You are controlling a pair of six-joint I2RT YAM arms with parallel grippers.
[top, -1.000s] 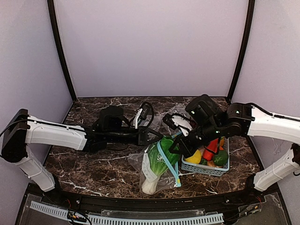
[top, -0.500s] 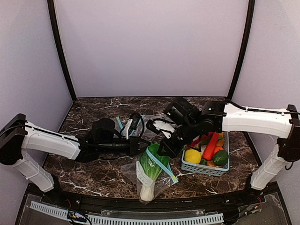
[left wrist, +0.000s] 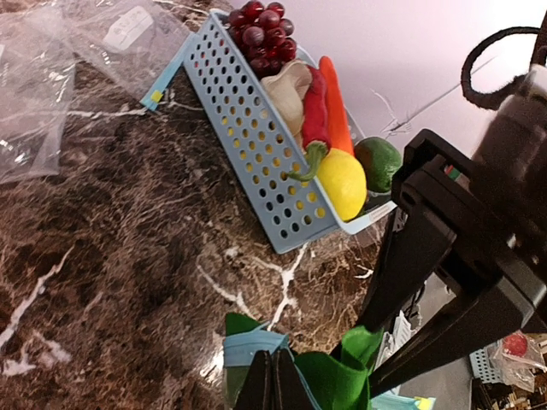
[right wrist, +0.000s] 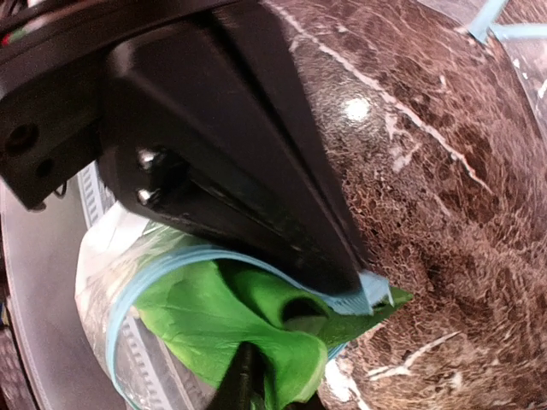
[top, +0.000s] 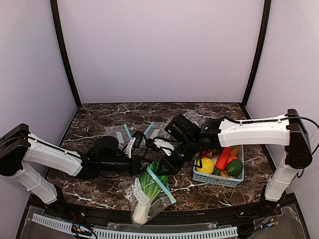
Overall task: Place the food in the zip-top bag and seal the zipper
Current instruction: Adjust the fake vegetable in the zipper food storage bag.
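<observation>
The zip-top bag [top: 155, 200] hangs near the table's front edge with the leafy vegetable [top: 140, 208] inside, white stalk down. My left gripper [top: 141, 167] [left wrist: 275, 376] is shut on the light-blue zipper [left wrist: 248, 348] [right wrist: 171, 265] at the bag's mouth. Beside it, my right gripper [top: 167, 167] [right wrist: 278, 389] reaches into the mouth, its fingers opening by a green leaf [right wrist: 222, 316] [left wrist: 338, 384]. The red-orange carrot [top: 223, 158] [left wrist: 335, 102] lies in the blue basket [top: 217, 180] [left wrist: 256, 145] to the right.
The basket also holds a lemon [left wrist: 342, 181], a lime [left wrist: 379, 162], a red pepper [left wrist: 314, 111] and purple grapes [left wrist: 261, 26]. Smaller clear bags [top: 124, 132] [left wrist: 51, 77] lie flat behind the arms. Both arms cross the table's middle.
Both grippers have moved left and toward the near edge, carrying the bag and leafy vegetable away from the basket. The right arm has stretched further across.
</observation>
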